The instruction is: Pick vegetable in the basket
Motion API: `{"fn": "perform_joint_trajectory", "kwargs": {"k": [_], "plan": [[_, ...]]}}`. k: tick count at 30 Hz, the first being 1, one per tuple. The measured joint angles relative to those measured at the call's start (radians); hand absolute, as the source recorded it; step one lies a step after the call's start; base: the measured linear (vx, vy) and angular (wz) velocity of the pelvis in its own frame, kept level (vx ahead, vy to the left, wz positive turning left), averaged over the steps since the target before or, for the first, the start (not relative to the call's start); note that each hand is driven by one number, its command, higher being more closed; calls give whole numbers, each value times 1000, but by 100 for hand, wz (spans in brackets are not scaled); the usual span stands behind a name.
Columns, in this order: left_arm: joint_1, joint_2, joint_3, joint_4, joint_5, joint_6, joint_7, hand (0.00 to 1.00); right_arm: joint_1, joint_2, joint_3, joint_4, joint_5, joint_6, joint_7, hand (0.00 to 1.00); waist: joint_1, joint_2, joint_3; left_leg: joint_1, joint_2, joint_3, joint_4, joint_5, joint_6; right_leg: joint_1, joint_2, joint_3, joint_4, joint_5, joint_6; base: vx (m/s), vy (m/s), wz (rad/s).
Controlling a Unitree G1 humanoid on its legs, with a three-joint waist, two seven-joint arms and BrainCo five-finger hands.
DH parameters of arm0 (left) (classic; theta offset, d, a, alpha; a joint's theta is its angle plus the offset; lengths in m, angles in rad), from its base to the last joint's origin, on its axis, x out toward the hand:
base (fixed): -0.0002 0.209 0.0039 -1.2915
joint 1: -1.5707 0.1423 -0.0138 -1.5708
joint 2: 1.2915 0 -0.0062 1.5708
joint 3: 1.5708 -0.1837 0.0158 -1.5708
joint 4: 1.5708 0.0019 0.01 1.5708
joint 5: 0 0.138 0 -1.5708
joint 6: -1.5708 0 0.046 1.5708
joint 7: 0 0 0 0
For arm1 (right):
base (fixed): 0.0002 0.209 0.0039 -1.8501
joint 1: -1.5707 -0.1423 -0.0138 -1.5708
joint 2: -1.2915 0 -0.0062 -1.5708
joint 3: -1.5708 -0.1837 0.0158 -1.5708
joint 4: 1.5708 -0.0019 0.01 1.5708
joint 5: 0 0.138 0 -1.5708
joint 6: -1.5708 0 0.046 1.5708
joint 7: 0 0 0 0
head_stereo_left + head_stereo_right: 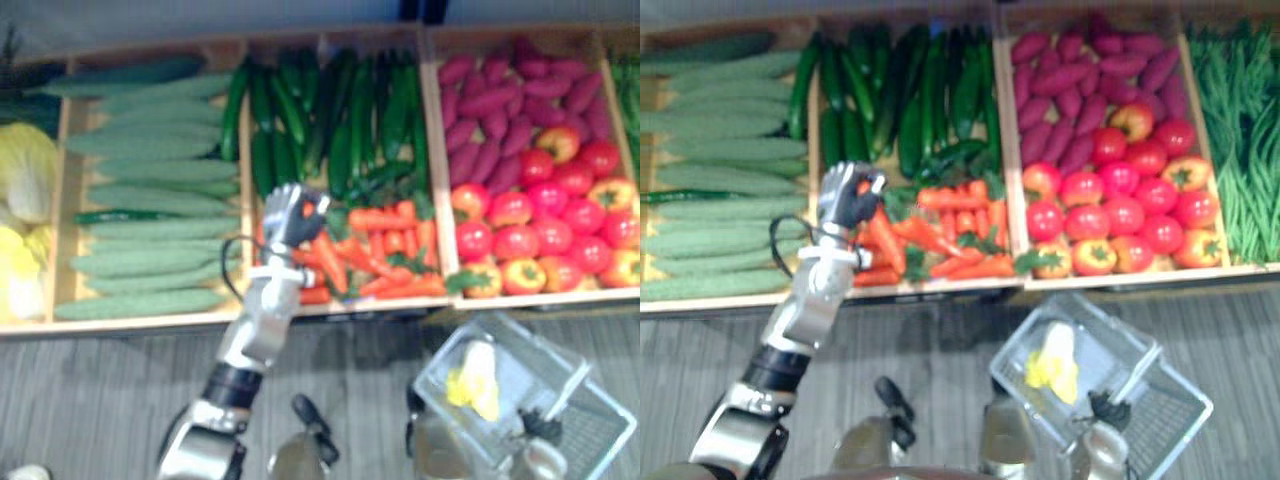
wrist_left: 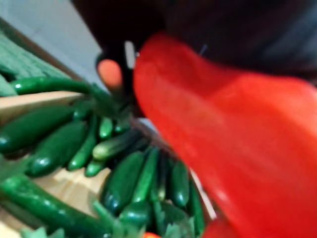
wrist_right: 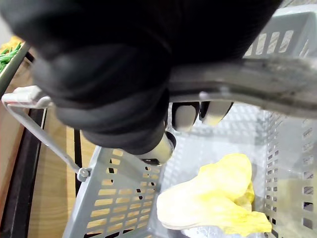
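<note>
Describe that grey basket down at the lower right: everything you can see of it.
The basket is pale grey plastic with slotted walls and looks rectangular. It sits skewed in front of the wooden produce bins, above the floor. The right hand carries it, fingers curled round its grey handle. One yellow leafy vegetable lies on its bottom.
</note>
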Motion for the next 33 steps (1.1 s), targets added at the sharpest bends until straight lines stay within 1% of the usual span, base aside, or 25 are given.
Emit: {"fn": "perform_joint_trajectory", "kwargs": {"k": [1,4,6,7,8,10,11,13,14,15,16,17,18,20,21,22,23,24,25,27,28,29,30,31,33], "plan": [[43,-2,0,-31,-3,-17,-1,100,3,-3,0,31,0,-1,12,100,-1,1,-29,6,-3,-3,-1,0,0,11,2,0,-9,0,0,53,-4,1],[100,-2,3,-84,-16,-43,-2,100,-9,-13,1,67,0,-1,24,100,0,-3,-43,30,-5,-21,13,-6,-4,40,4,17,-22,0,0,19,-10,-10],[158,-2,4,-117,-19,-58,-3,100,-39,-18,20,88,0,1,27,100,2,-18,-49,0,13,-122,132,-51,-2,32,5,65,-21,0,-1,-10,-71,-58],[215,-5,19,-138,-39,-63,-7,100,-62,-41,76,90,0,1,28,100,4,-16,-54,-44,20,-284,245,-124,20,22,14,123,-13,1,-1,-35,-74,-143],[285,-19,19,-151,-58,-73,-11,100,-94,-81,138,97,-2,5,33,100,13,-6,-61,-68,0,-481,334,-221,6,-10,43,205,1,6,5,-74,23,-173],[340,-51,-12,-135,-58,-84,-22,100,-115,-114,191,94,-19,11,39,100,31,42,-89,-66,-6,-629,362,-315,-37,-46,90,283,18,14,18,-87,124,-164],[353,-85,-53,-117,-58,-88,-36,100,-116,-121,200,75,-26,18,46,100,27,55,-97,-50,-10,-656,354,-368,-54,-61,103,321,22,20,29,-77,187,-128],[351,-111,-110,-89,-58,-104,-57,100,-91,-86,197,23,-46,31,48,100,20,28,-92,-18,-38,-599,352,-374,-50,-66,83,372,17,48,51,-112,215,-88],[351,-120,-143,-76,-58,-106,-64,100,-71,-58,202,-42,-52,44,53,100,29,-1,-94,-7,-50,-543,351,-376,-46,-86,77,396,15,75,49,-139,168,-125],[347,-120,-171,-63,-58,-113,-77,100,-84,-35,222,-92,-58,50,55,100,29,-17,-98,-9,-54,-486,352,-375,-34,-122,72,358,1,141,13,-116,116,-135],[338,-120,-180,-47,-58,-116,-82,100,-87,-33,235,-111,-70,52,55,100,27,-16,-98,-14,-48,-456,342,-367,-22,-132,66,297,-36,196,-37,-168,86,-145],[318,-123,-189,-21,-58,-124,-94,100,-102,-27,250,-131,-86,51,53,100,31,-15,-97,-21,-35,-384,301,-337,1,-167,45,102,-30,210,-133,-191,42,-135],[310,-137,-190,1,-58,-125,-105,100,-115,-28,260,-148,-91,51,45,100,29,-16,-95,-8,-42,-319,273,-317,10,-216,5,-112,123,114,-169,-179,30,-135],[316,-145,-186,7,-58,-124,-120,100,-128,-35,292,-164,-93,50,27,100,29,-27,-92,29,-66,-232,301,-318,12,-221,-52,-308,247,38,-187,-134,75,-149],[311,-154,-177,16,-59,-124,-123,100,-130,-50,354,-165,-96,50,26,100,20,-38,-87,29,-79,-221,322,-328,35,-215,-28,-319,219,91,-245,-198,73,-171],[302,-153,-173,26,-59,-127,-124,100,-145,-52,387,-167,-99,49,26,100,24,-35,-89,29,-98,-226,300,-336,49,-207,3,-292,155,146,-241,-288,68,-220],[296,-162,-161,37,-59,-134,-125,100,-176,-53,415,-180,-120,49,29,100,45,8,-98,32,-92,-175,236,-318,89,-161,64,-286,43,193,-233,-248,72,-235],[287,-170,-155,58,-60,-137,-126,100,-199,-50,452,-185,-131,49,29,100,40,-5,-102,48,-81,-73,234,-313,83,-169,5,-404,224,2,-252,-202,55,-222],[289,-173,-156,66,-60,-138,-129,100,-206,-52,474,-185,-131,48,33,100,36,-6,-102,49,-75,-48,234,-312,81,-160,-24,-447,288,-56,-237,-114,-16,-175],[310,-179,-180,105,-66,-137,-138,100,-223,-41,533,-209,-130,48,40,100,54,-17,-109,62,-58,79,234,-303,67,-90,-91,-535,305,-150,-123,-56,-108,-171],[311,-181,-183,120,-79,-135,-140,100,-228,-42,548,-218,-131,48,47,100,62,-16,-108,66,-51,112,236,-300,60,-92,-87,-537,278,-147,-114,-30,-193,-164],[316,-182,-185,146,-88,-125,-141,100,-230,-44,579,-226,-129,50,65,100,56,-7,-112,70,-26,146,240,-288,51,-88,-34,-511,215,-102,-146,-19,-151,-106],[316,-184,-186,156,-88,-123,-141,100,-225,-48,594,-233,-129,50,70,100,52,-6,-113,75,-13,150,243,-283,45,-78,-7,-497,185,-89,-156,52,-235,-117],[316,-192,-187,172,-88,-123,-140,100,-213,-52,632,-244,-127,50,78,100,56,-7,-112,98,20,170,271,-280,40,-47,46,-462,129,-63,-176,66,-229,-104],[315,-203,-196,191,-96,-123,-135,100,-193,-67,678,-281,-125,50,88,100,54,-8,-114,97,87,153,391,-281,41,-1,105,-401,57,-35,-195,49,-215,-111]]}}
